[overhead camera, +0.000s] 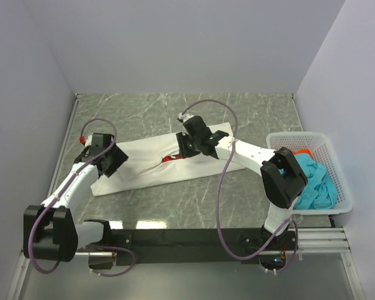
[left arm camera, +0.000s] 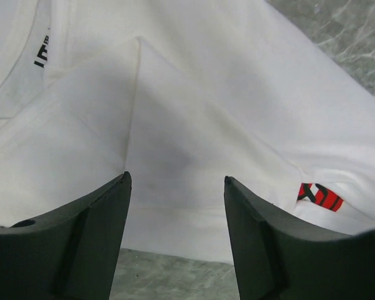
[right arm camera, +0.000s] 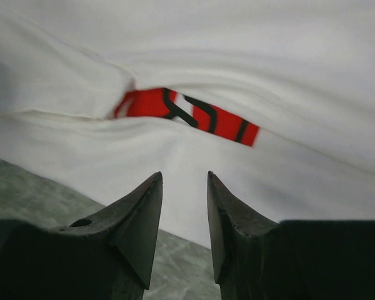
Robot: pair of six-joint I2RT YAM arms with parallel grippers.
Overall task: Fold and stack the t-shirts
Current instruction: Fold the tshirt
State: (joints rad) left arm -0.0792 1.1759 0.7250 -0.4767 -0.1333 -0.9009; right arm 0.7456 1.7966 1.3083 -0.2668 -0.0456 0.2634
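The table (overhead camera: 175, 112), a smooth grey-green top with pale veins like marble, is stretching under the left claw (left arm camera: 177, 181) and the right claw (right arm camera: 184, 178). The white t-shirt (overhead camera: 144, 170), soft cloth folded into a long strip with gentle creases, is lying on it, reaching from one claw to the other. Well to the right of the right claw, a white plastic basket (overhead camera: 297, 135) with mesh walls is holding the crumpled teal t-shirt (overhead camera: 315, 184) and, at its far side, the red-orange t-shirt (overhead camera: 304, 152); the right arm's elbow is covering part of the basket. The left claw is hanging just over the left end of the strip, its dark wedge-shaped fingers standing well apart and gripping nothing. The right claw is hovering over the cloth's edge with a narrow gap between its fingers, also gripping nothing. Just ahead of it, a red print (right arm camera: 187, 115) with black lines is peeking out between two folds.
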